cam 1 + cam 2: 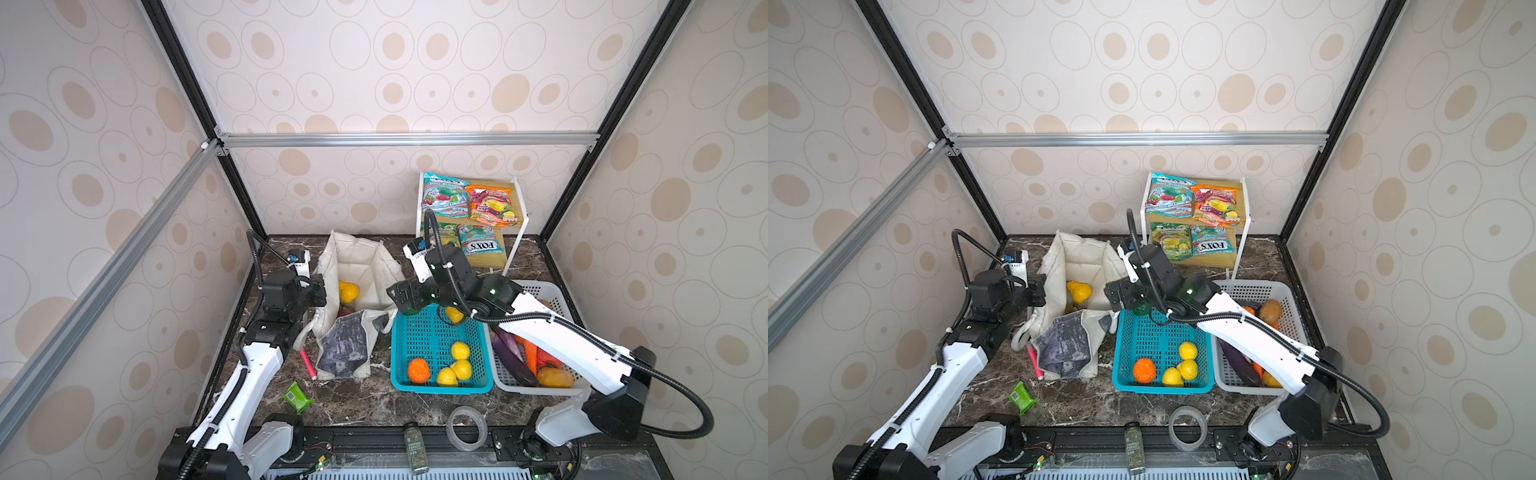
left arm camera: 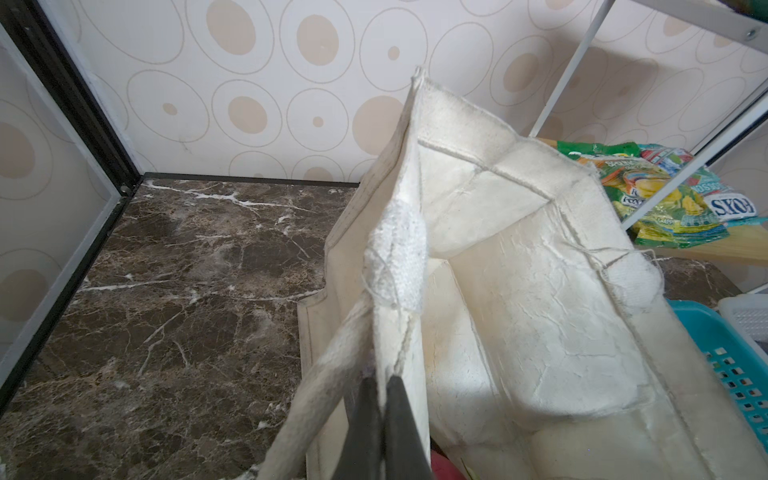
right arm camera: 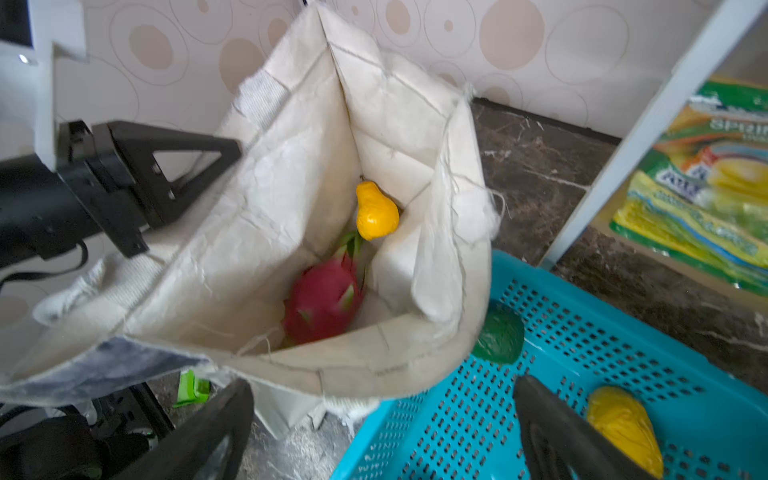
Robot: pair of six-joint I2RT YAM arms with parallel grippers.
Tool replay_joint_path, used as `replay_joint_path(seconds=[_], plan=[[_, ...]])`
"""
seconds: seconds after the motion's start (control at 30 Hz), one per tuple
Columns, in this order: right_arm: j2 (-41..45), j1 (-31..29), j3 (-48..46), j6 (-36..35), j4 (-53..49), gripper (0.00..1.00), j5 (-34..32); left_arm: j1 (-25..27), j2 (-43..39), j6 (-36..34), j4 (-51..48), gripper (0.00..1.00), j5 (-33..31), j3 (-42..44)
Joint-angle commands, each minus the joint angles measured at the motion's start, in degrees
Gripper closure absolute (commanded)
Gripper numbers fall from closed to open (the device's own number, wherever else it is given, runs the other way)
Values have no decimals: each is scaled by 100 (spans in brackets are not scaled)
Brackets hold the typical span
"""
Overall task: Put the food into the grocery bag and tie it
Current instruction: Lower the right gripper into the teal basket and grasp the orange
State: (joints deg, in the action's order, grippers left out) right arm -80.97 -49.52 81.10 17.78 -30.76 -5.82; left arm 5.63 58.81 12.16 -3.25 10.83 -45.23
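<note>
Off-white fabric grocery bag [image 1: 361,257] upright on dark marble tabletop [image 1: 374,399], mouth up, long axis front-to-back, touching teal perforated plastic basket [image 1: 440,389] | left gripper [image 2: 384,378] pinching bag rim | right gripper [image 3: 384,384] fingers spread wide, empty, above the basket's corner | pink toy dragon fruit [image 3: 322,301] at bag bottom | yellow toy pear [image 3: 376,212] beside it, stem toward lining corner

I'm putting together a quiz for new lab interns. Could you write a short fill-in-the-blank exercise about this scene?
1. The left end effector is ____ on the grocery bag's rim.
2. Inside the grocery bag lie a pink dragon fruit and a yellow ____.
3. The purple eggplant lies in the ____ basket.
4. The right end effector holds ____.

Missing words: shut; pear; white; nothing.
</note>
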Motion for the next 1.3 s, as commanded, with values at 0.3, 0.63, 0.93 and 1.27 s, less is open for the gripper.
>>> replay_joint_path(seconds=[0.3, 0.63, 0.93, 1.27], plan=[[1581, 181, -2384, 15, -674, 0, -75, 30, -107, -80, 111, 100, 14, -31], [1059, 108, -3124, 26, -38, 7, 1277, 35, -106, -83, 100, 100, 5, -33], [-22, -172, -3108, 261, 594, 16, 1455, 35, -80, -77, 101, 100, -1, -31], [-586, -184, -3336, 448, 1079, 24, 1225, 35, -80, -82, 103, 100, 7, -33]])
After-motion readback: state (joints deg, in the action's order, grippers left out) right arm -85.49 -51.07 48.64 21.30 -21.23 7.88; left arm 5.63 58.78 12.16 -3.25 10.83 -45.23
